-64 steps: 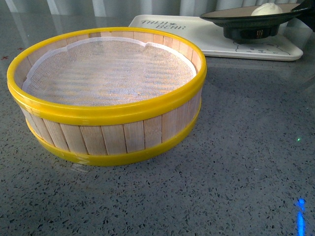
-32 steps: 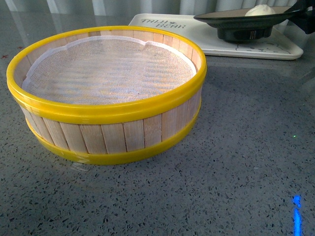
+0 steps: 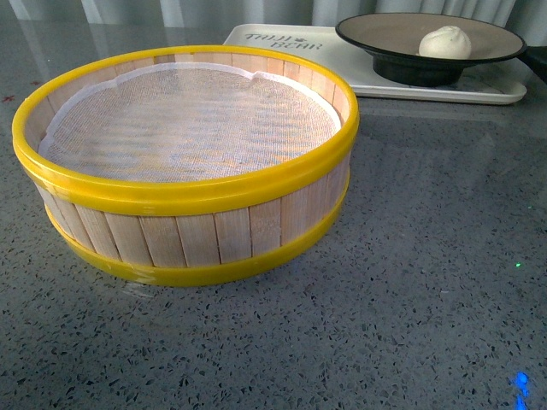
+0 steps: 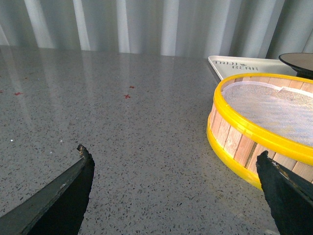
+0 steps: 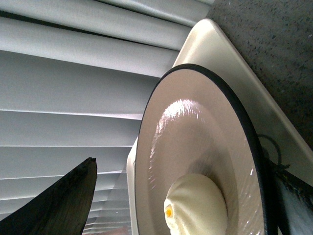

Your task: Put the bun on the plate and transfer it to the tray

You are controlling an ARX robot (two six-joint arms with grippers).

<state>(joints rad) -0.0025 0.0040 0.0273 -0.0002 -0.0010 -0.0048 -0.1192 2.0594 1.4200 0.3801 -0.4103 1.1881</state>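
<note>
The white bun [image 3: 444, 41] lies in the black-rimmed plate [image 3: 382, 34], which stands level on the cream tray [image 3: 282, 41] at the back right. Only a dark tip of my right gripper [image 3: 538, 61] shows at the right edge, just off the plate's rim. In the right wrist view the bun [image 5: 195, 205] sits on the beige plate [image 5: 186, 132] above the tray [image 5: 220, 54]. The right gripper [image 5: 183, 166] is open, its fingers spread either side of the plate. My left gripper [image 4: 173, 156] hangs open over bare counter, with nothing between its fingers.
A yellow-rimmed wooden steamer basket [image 3: 184, 162] lined with white cloth fills the centre-left of the grey speckled counter. It stands beside my left gripper's finger [image 4: 279, 196]. Grey curtains hang behind the tray [image 4: 234, 68].
The plate with the bun was held tilted above the tray by my right gripper. It now sits level on the tray, let go, and the gripper has drawn back to the right.
</note>
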